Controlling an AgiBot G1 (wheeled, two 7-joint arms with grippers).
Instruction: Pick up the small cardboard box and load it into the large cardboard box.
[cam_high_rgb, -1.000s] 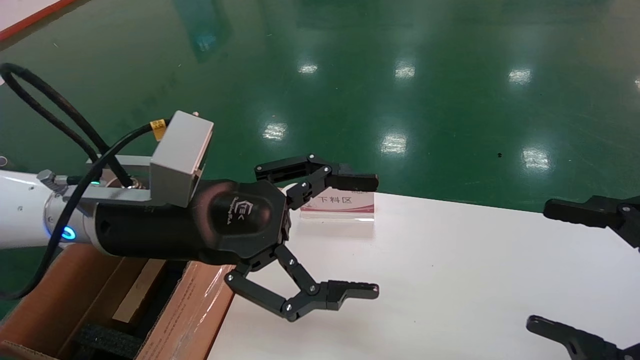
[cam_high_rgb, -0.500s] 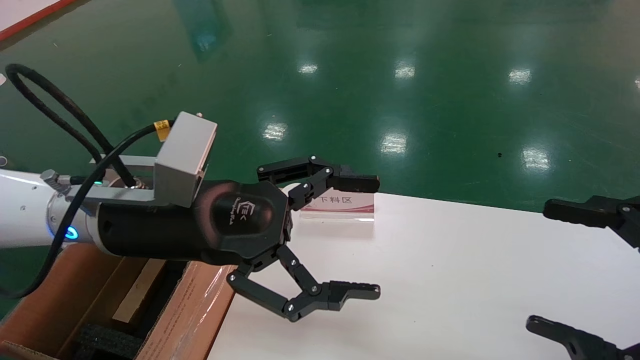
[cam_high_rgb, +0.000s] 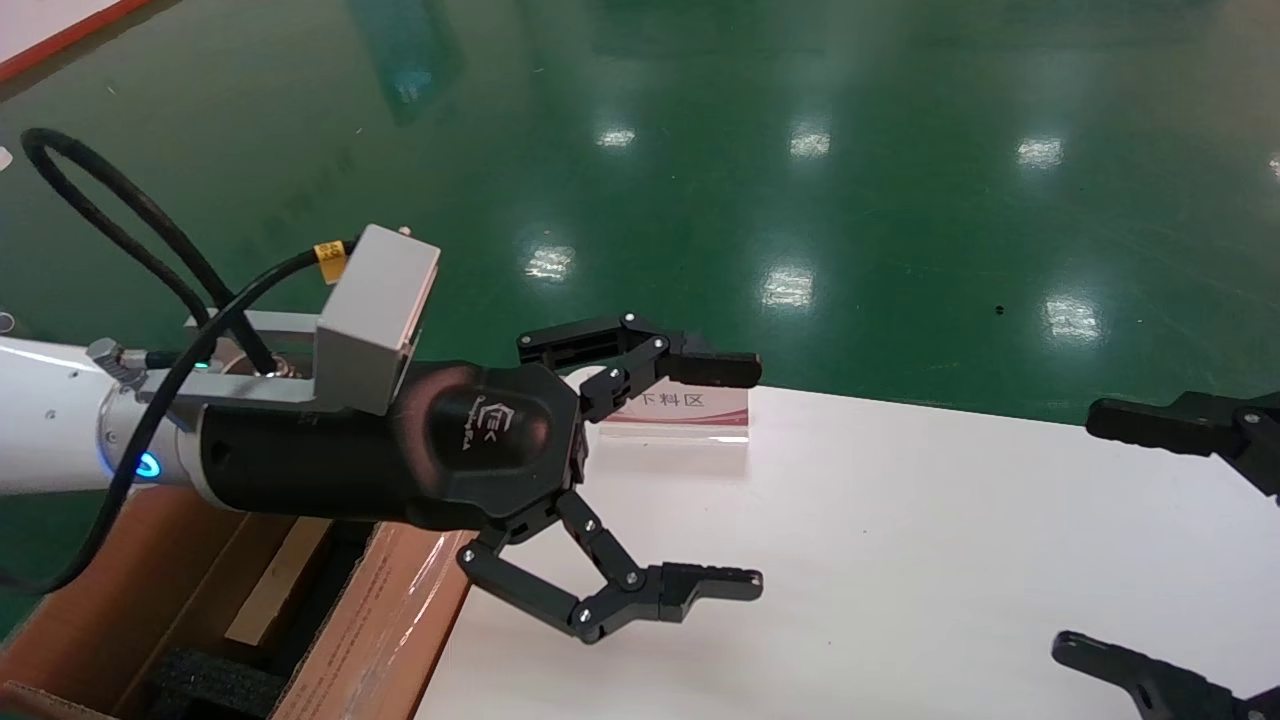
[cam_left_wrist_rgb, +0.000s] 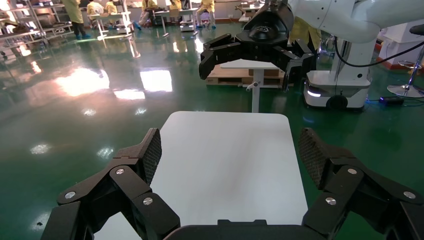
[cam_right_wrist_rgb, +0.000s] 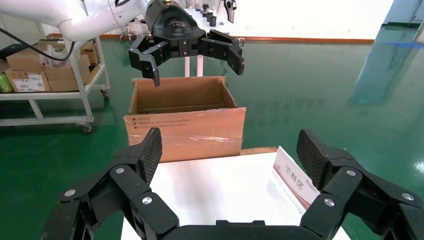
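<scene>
The small box cannot be made out in any view. The large box (cam_high_rgb: 380, 610) stands open just beside the white table's (cam_high_rgb: 900, 560) left end, black foam (cam_high_rgb: 215, 680) inside it. The left gripper (cam_high_rgb: 715, 475) hangs in the air above the table's left end, near the box, its 2 fingers wide apart and empty. A small sign (cam_high_rgb: 685, 410) stands behind it. The right gripper (cam_high_rgb: 1110, 530) hangs at the table's right edge, fingers also spread, empty.

- white table (cam_high_rgb: 900, 560), rounded corners, on green glossy floor (cam_high_rgb: 700, 150)
- small sign card (cam_high_rgb: 690, 412) with red stripe stands at table's far edge
- large cardboard box (cam_right_wrist_rgb: 184, 122) beside table
</scene>
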